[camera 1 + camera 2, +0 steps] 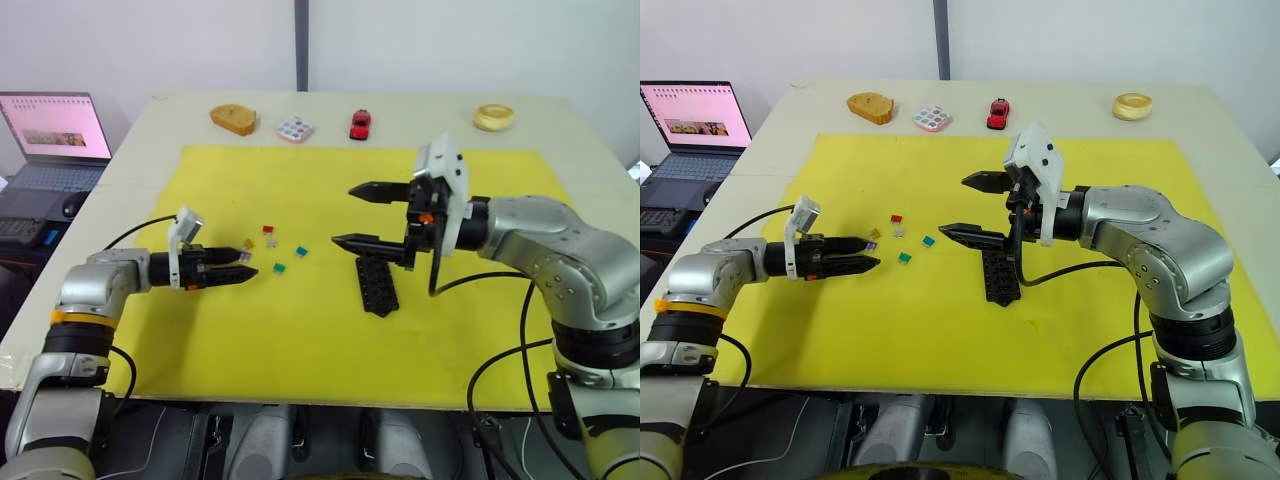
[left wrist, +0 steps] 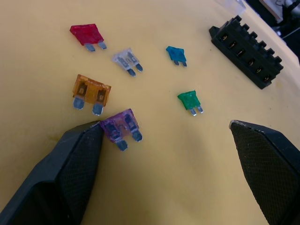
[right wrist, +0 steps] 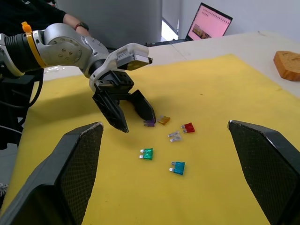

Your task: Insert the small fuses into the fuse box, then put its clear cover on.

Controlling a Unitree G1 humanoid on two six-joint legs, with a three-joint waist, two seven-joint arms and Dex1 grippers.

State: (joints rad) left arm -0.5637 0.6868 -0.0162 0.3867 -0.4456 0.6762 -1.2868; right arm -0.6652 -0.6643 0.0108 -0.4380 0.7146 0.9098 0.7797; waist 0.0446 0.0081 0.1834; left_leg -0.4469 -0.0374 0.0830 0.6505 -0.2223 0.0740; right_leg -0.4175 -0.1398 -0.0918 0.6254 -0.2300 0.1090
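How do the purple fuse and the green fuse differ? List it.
The purple fuse touches one finger of the open left gripper; the green fuse lies apart, untouched. The purple fuse looks wider and see-through; the green fuse looks smaller and more solid. Both lie flat on the yellow mat, outside the fuse box.

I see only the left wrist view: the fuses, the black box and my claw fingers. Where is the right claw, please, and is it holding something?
Observer: The right claw is open and empty, in the air over the yellow mat, near the fuse box.
Operator: Is there anything beyond the mat?
Observer: Yes, past its far edge lie a red toy car and a dotted tray.
Operator: And on the robot's left side?
Observer: An open laptop sits there.
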